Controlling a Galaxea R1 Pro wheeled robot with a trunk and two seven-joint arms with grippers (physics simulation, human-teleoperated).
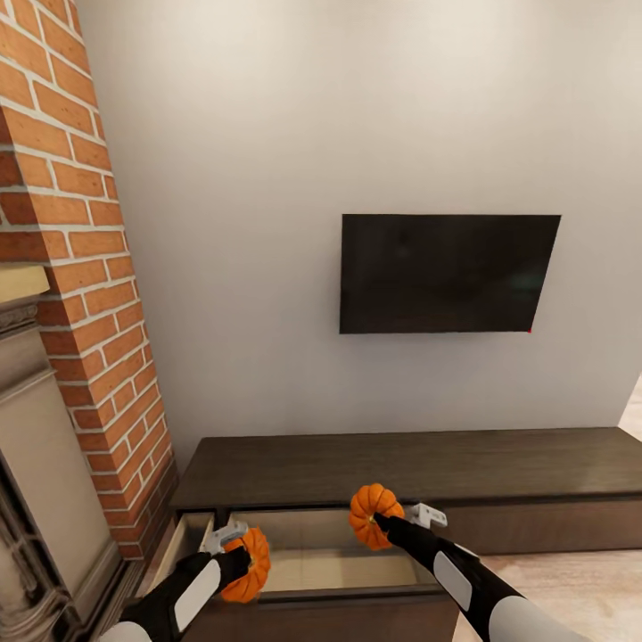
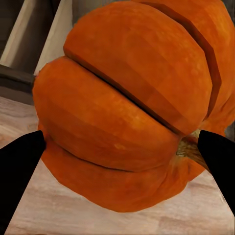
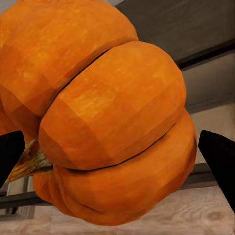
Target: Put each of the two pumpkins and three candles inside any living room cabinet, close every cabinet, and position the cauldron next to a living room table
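Note:
Two orange ribbed pumpkins are held over the open drawer [image 1: 330, 546] of the long dark brown cabinet [image 1: 401, 464]. My left gripper [image 1: 241, 560] is shut on one pumpkin [image 1: 250, 565] [image 2: 127, 107] at the drawer's near left corner. My right gripper [image 1: 382, 522] is shut on the other pumpkin [image 1: 373, 515] [image 3: 107, 112], above the drawer's right part. In both wrist views the black fingertips [image 2: 19, 166] [image 3: 218, 156] press the pumpkins' sides. The drawer's pale wood inside shows nothing in it.
A black TV [image 1: 446, 272] hangs on the white wall above the cabinet. A red brick fireplace column [image 1: 80, 294] stands close on the left. Pale wood floor [image 1: 571, 588] lies to the right of the open drawer.

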